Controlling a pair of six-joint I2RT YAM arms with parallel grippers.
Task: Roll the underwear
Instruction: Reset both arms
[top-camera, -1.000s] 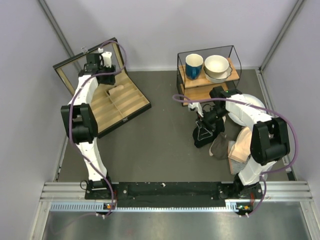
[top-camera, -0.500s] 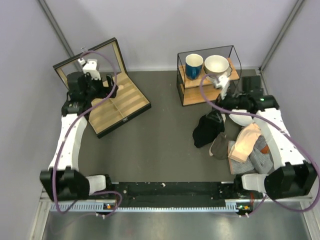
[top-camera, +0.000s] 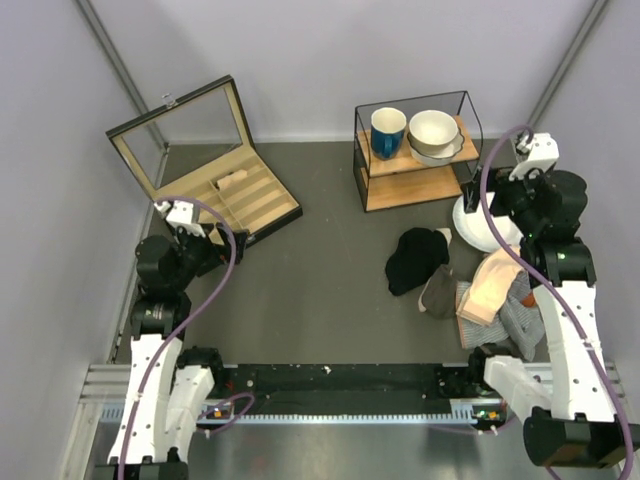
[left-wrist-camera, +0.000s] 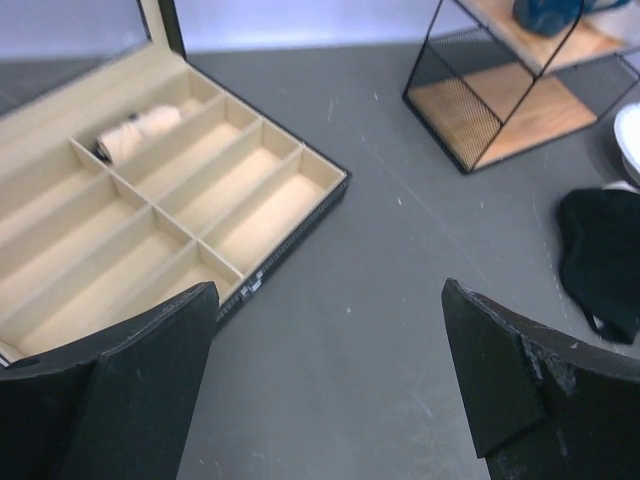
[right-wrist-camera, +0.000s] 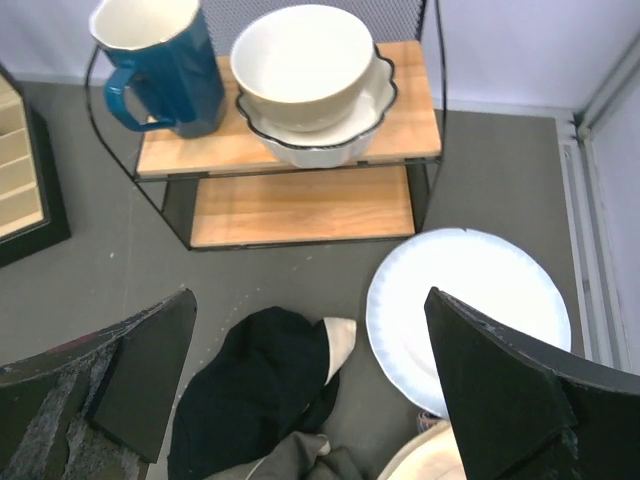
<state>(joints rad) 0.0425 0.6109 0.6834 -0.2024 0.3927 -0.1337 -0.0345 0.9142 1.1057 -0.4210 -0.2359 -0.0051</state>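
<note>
The underwear is a beige-tan roll with a darker end (top-camera: 232, 182). It lies in a far compartment of the open wooden box (top-camera: 255, 208), and shows in the left wrist view (left-wrist-camera: 140, 128) inside the box (left-wrist-camera: 250, 190). My left gripper (top-camera: 205, 250) is open and empty, drawn back in front of the box over bare floor (left-wrist-camera: 328, 300). My right gripper (top-camera: 510, 195) is open and empty, up near the white plate (top-camera: 478, 228), above the black garment (right-wrist-camera: 310, 300).
A black garment (top-camera: 413, 258), a taupe garment (top-camera: 438, 292) and a peach cloth (top-camera: 490, 285) on grey striped fabric (top-camera: 518, 318) lie in a heap at right. A wire shelf (top-camera: 410, 175) holds a blue mug (right-wrist-camera: 160, 60) and bowls (right-wrist-camera: 305, 60).
The left arm has pulled back toward its base. The left gripper left the box, with the roll staying inside. The right gripper rose from the black garment toward the far right.
</note>
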